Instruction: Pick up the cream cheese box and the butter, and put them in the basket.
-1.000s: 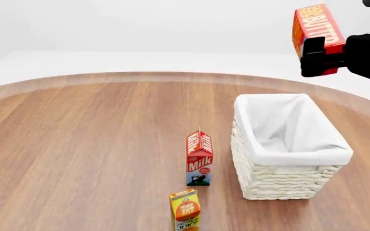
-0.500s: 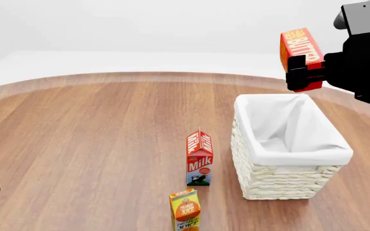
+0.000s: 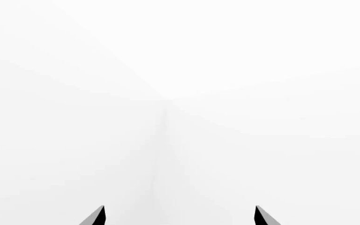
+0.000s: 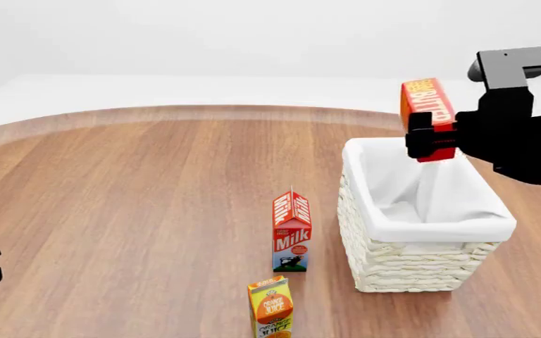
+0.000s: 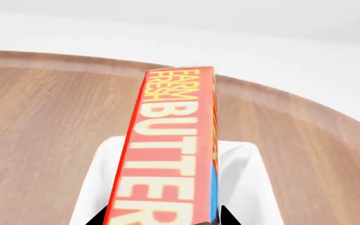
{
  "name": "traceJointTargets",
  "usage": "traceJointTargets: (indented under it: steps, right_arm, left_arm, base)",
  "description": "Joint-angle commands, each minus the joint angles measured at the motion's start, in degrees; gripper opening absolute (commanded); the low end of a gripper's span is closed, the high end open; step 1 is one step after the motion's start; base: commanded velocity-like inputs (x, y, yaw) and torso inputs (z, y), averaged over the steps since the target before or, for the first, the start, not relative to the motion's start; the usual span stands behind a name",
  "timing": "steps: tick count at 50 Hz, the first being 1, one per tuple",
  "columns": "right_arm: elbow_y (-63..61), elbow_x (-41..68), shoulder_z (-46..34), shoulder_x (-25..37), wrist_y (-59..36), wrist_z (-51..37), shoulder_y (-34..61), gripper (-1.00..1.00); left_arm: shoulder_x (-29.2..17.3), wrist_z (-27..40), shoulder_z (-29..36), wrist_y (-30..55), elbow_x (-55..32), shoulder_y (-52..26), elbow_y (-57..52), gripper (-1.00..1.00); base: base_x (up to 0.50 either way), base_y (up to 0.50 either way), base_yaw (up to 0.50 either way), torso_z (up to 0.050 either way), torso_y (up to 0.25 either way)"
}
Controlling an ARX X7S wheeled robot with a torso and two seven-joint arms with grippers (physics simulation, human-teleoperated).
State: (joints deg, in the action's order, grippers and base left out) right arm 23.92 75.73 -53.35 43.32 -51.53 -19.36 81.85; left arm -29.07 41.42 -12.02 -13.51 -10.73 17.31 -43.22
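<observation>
Descending from the upper right corner toward centre right, the right gripper (image 4: 423, 141) is pinching the butter (image 4: 427, 111) upright above the far end of the basket (image 4: 419, 264). Milk carton (image 4: 291, 232) and juice carton (image 4: 272, 307) are standing left of it. Left gripper (image 3: 178, 216) fingers are resting spread apart.

Your head camera looks forward and down over the wooden table (image 4: 139, 197), taking in the basket (image 4: 411, 264) from above. Your right wrist camera sits very close behind the butter (image 5: 170, 150), facing the same basket (image 5: 245, 187) and table (image 5: 42, 112). Your left wrist camera faces only blank white, sharing nothing.
</observation>
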Motion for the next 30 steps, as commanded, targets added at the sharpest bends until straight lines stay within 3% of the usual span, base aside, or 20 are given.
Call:
traceJointTargets:
  steps: [1,30]
  right_arm:
    - [0.99,-3.98,2.64,-1.67,2.09,2.24,-2.40,-1.00]
    - [-2.44,-2.42,2.56,2.70,3.00,0.97,-9.98,-1.00]
  left_arm:
    - [1.15,-1.56,-1.69,-1.34,0.48,0.16,0.34,1.00]
    - [1.22,-1.55,-1.55,-1.24,0.63,0.04,0.44,1.00]
  base:
    - [0.00,0.00,0.00,0.000,0.010]
    - [0.00,0.00,0.00,0.001,0.001]
